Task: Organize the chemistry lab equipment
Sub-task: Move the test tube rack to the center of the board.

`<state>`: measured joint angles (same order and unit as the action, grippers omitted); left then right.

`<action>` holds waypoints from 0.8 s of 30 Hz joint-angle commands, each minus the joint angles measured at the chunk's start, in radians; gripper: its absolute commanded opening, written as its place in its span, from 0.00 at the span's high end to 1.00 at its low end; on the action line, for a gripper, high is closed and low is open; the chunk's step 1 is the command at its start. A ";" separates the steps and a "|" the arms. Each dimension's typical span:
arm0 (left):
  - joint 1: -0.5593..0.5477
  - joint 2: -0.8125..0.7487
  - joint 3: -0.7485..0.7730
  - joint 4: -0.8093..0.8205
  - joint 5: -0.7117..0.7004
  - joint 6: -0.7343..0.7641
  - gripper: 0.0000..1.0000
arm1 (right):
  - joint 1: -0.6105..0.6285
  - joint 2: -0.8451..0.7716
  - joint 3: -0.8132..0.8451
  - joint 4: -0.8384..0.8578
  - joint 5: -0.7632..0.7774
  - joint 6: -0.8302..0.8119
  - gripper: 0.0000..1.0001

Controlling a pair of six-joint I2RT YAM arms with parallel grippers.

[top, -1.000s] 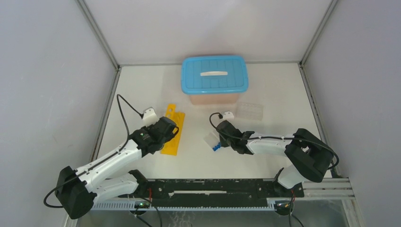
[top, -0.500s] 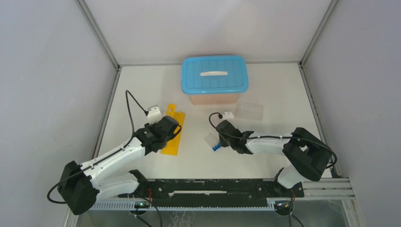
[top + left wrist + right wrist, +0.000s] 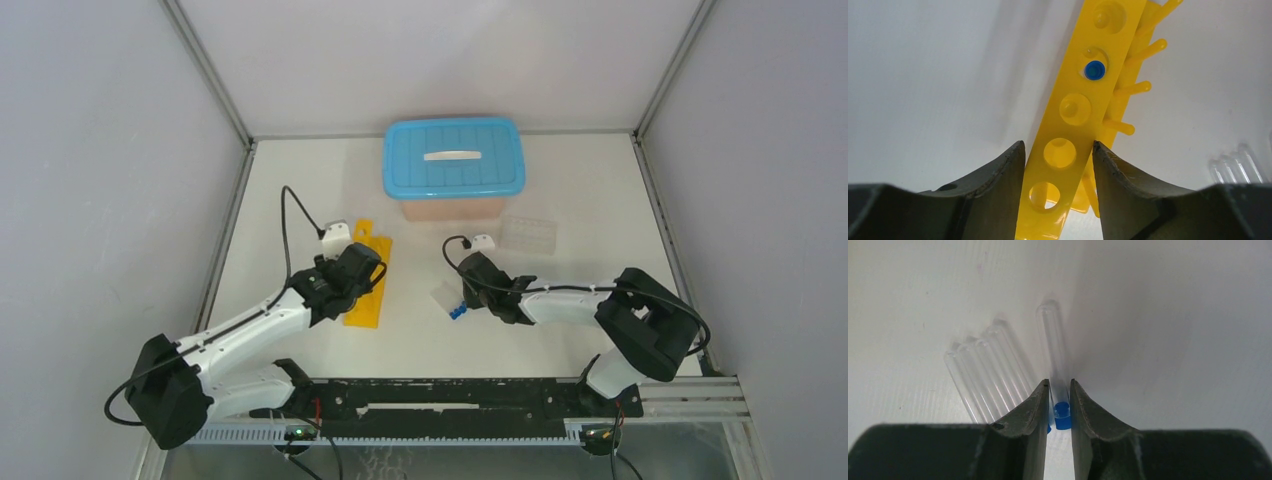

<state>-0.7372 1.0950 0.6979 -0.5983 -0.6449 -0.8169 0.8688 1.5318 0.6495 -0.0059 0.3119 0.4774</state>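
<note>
The yellow rack (image 3: 364, 310) lies left of centre, one blue-capped tube (image 3: 1093, 70) standing in a hole of the rack (image 3: 1083, 95). My left gripper (image 3: 362, 275) straddles the rack's near end, and in the left wrist view the gripper (image 3: 1058, 145) has both fingers against the rack's edges. Several clear tubes (image 3: 445, 296) lie mid-table. Low over them, my right gripper (image 3: 458, 300) is slightly open around one tube (image 3: 1054, 350) just above its blue cap, as the right wrist view of the gripper (image 3: 1059, 382) shows. The other tubes (image 3: 988, 370) lie side by side to its left.
A box with a blue lid (image 3: 453, 158) stands at the back centre. The small clear tray (image 3: 527, 234) lies in front of it to the right. Grey walls close in the table on three sides.
My left arm has shifted a little forward and right over the rack, and its fingers have narrowed onto the rack. The right arm and its tube have stayed still.
</note>
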 commanded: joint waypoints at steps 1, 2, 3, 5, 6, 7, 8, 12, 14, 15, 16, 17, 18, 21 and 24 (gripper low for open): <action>0.008 0.017 -0.027 0.049 0.026 0.071 0.44 | -0.008 0.020 0.000 0.026 -0.009 -0.005 0.71; 0.010 0.021 -0.031 0.051 0.030 0.076 0.44 | -0.008 0.021 0.000 0.026 -0.010 -0.006 0.71; 0.016 0.024 -0.038 0.057 0.037 0.081 0.43 | -0.009 0.021 0.001 0.027 -0.011 -0.006 0.71; 0.026 0.030 -0.049 0.067 0.047 0.089 0.42 | -0.010 0.022 0.001 0.027 -0.012 -0.006 0.71; 0.030 0.033 -0.054 0.075 0.056 0.093 0.42 | -0.010 0.023 0.001 0.027 -0.012 -0.005 0.71; 0.037 0.034 -0.057 0.080 0.063 0.096 0.42 | -0.011 0.025 0.001 0.027 -0.013 -0.006 0.71; 0.039 0.035 -0.060 0.084 0.068 0.102 0.42 | -0.011 0.023 0.000 0.029 -0.013 -0.006 0.71; 0.052 0.035 -0.062 0.100 0.077 0.128 0.44 | -0.017 0.018 -0.012 0.039 -0.017 -0.008 0.71; 0.057 0.035 -0.059 0.103 0.077 0.140 0.48 | -0.020 0.015 -0.017 0.040 -0.020 -0.009 0.72; 0.059 0.035 -0.059 0.103 0.077 0.146 0.55 | -0.021 0.012 -0.018 0.041 -0.020 -0.010 0.73; 0.060 0.033 -0.058 0.106 0.077 0.154 0.63 | -0.023 0.009 -0.020 0.044 -0.022 -0.012 0.74; 0.061 0.031 -0.057 0.106 0.078 0.162 0.70 | -0.027 0.007 -0.022 0.043 -0.023 -0.013 0.74; 0.063 0.029 -0.057 0.109 0.081 0.170 0.72 | -0.028 0.005 -0.024 0.044 -0.026 -0.014 0.75; 0.063 0.024 -0.057 0.118 0.095 0.199 0.73 | -0.035 0.001 -0.029 0.045 -0.032 -0.017 0.76; 0.065 0.015 -0.057 0.120 0.110 0.217 0.73 | -0.038 -0.002 -0.033 0.045 -0.035 -0.018 0.77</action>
<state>-0.6773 1.1255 0.6559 -0.4965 -0.5636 -0.6548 0.8402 1.5394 0.6392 0.0402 0.2852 0.4767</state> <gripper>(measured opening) 0.460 0.238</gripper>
